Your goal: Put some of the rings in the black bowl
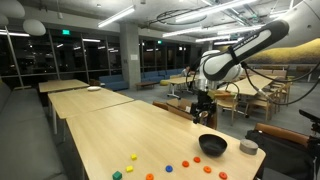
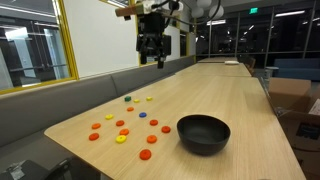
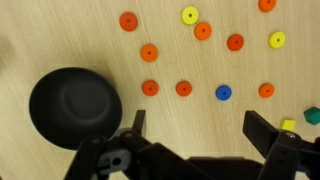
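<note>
Wooden surface (image 2: 240, 95) is carrying scattered rings (image 3: 149, 52) beside the black bowl (image 2: 203, 133); your hand (image 2: 151, 60) is hovering wide open, empty.

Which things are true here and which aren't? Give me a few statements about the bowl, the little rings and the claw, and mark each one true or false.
1. The black bowl is empty. True.
2. The gripper is clamped on a ring. False: its jaws stand open and hold nothing, up above the table.
3. The rings lie scattered on the table, outside the bowl. True.
4. Every ring is orange. False: most are orange, but there is also a blue ring and two yellow rings.
</note>
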You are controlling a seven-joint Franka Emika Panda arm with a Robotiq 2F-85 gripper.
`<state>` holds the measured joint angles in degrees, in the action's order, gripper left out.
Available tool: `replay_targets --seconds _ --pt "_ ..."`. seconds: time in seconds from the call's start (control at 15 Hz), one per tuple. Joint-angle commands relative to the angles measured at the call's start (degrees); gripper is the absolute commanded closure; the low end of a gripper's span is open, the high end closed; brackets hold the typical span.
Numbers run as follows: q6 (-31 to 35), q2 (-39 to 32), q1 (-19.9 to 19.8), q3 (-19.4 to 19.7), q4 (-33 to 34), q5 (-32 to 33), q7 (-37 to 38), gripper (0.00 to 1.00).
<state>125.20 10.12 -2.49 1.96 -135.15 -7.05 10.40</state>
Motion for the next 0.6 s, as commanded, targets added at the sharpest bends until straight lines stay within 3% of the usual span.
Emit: replay_targets --seconds 0.0,0.53 --pt "11.2 -8.9 1.3 -2.8 0.2 0.1 7.6 0.00" --pt "18.8 -31.1 4.9 -2.5 9.5 -0.8 15.0 0.00"
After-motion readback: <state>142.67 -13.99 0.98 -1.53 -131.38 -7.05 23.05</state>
